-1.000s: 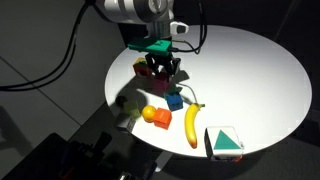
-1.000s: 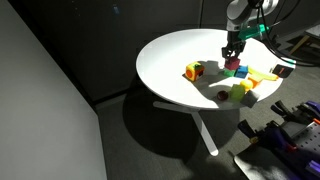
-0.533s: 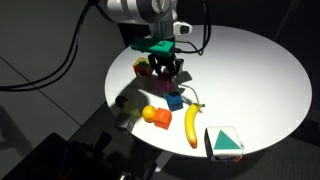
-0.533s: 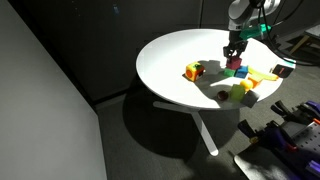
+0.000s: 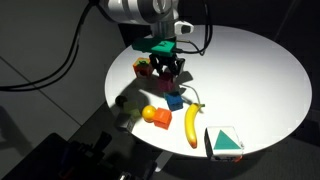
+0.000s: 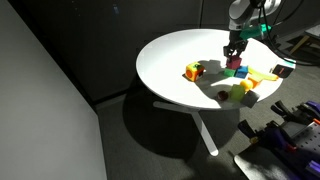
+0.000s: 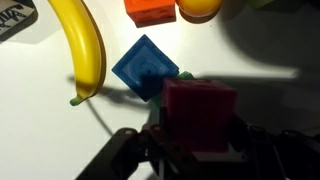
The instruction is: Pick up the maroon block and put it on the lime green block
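My gripper [image 7: 200, 142] is shut on the maroon block [image 7: 200, 110], a plain magenta cube held between the dark fingers. In both exterior views the gripper [image 5: 166, 70] [image 6: 233, 58] hangs low over the white round table [image 5: 250, 70], just behind the blue cube [image 5: 174, 101]. In the wrist view the blue cube [image 7: 146, 68] lies just beyond the maroon block. A thin sliver of green [image 7: 185, 75] shows between them at the maroon block's edge. It looks like the lime green block, mostly hidden under the held cube.
A banana [image 5: 192, 125] [image 7: 80, 45], an orange piece [image 5: 160, 119] and a yellow ball [image 5: 149, 112] lie near the table's front. A green-and-white box [image 5: 224, 143] stands at the edge. The multicoloured cube [image 6: 192, 71] sits apart. A dull green cube [image 6: 238, 94] sits near the rim.
The gripper with the maroon block has shifted very slightly toward the blue cube. Nothing else has moved.
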### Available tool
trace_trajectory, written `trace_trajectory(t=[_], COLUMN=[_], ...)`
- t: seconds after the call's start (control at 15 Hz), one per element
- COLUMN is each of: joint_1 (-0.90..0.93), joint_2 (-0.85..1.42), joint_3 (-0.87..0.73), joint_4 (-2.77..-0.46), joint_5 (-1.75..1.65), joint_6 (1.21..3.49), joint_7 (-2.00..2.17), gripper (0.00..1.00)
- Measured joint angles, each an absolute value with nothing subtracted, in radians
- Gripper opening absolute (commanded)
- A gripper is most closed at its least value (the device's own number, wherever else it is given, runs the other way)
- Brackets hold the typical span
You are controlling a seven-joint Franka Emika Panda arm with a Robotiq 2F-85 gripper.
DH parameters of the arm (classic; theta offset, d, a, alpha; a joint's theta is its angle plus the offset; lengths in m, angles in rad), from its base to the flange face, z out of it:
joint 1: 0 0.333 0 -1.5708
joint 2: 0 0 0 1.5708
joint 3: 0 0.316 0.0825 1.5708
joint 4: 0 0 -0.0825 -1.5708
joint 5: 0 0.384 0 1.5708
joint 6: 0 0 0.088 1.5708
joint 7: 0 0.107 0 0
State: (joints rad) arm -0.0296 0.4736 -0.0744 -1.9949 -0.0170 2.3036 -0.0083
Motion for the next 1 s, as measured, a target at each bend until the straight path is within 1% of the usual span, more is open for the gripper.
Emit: trace_trajectory(t=[0.67,0.73,0.8,0.87,0.93,1.0], joint_1=[-0.032,-0.033,-0.035,-0.038,-0.04,-0.043], joint_2=[0.494,0.494,0.494,0.494,0.494,0.494], joint_3=[-0.069,-0.068,-0.065,-0.064,-0.062,-0.061], joint_4=[-1.995,-1.995,-1.995,-1.995,-1.995,-1.995], joint_5=[-0.006,-0.003,-0.001,0.0,0.001,0.001], joint_6=[2.355,2.358,2.358,2.359,2.359,2.359], joint_7=[-0.012,-0.015,-0.017,-0.021,-0.023,-0.025], gripper=[0.31,0.5,0.81,0.8,0.81,0.88])
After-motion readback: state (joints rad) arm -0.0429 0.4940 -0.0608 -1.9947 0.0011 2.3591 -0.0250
